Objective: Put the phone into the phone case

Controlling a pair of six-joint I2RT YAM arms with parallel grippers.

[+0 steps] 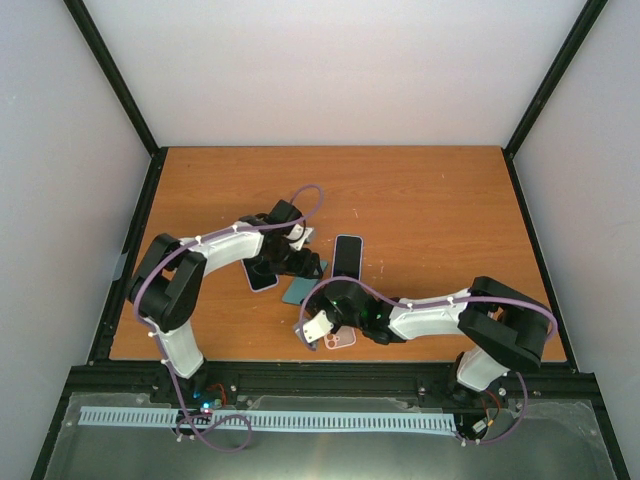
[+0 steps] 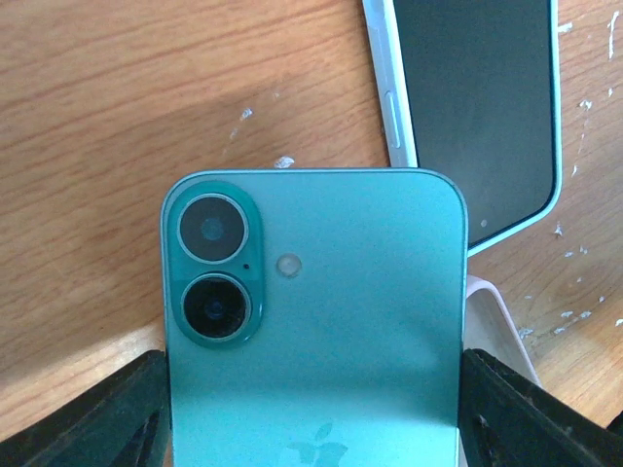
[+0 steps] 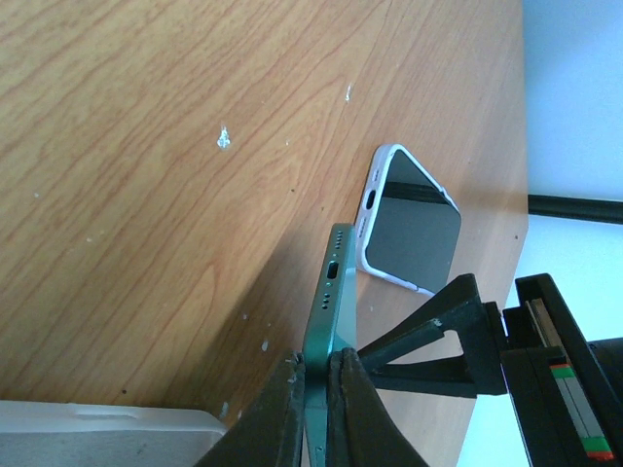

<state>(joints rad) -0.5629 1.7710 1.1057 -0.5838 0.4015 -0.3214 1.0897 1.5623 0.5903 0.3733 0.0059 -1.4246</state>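
Note:
A teal phone [image 1: 298, 290] is held off the table, back side up, with its two camera lenses in the left wrist view [image 2: 331, 321]. My left gripper [image 2: 316, 413] is shut on it across its width, one black finger on each long side. My right gripper [image 3: 316, 375] is shut on one thin edge of the same phone [image 3: 331, 282], near its charging port. In the top view the right gripper [image 1: 316, 320] sits just above a pale pink phone case [image 1: 343, 339], which lies on the table and also shows in the left wrist view [image 2: 492, 316] and the right wrist view [image 3: 97, 433].
A dark-screened phone in a light case [image 1: 347, 256] lies just behind the teal phone and shows in the left wrist view [image 2: 477, 107]. Another phone with a white rim [image 1: 262, 277] lies under the left arm and shows in the right wrist view [image 3: 409, 219]. The wooden table [image 1: 430, 200] has black frame rails.

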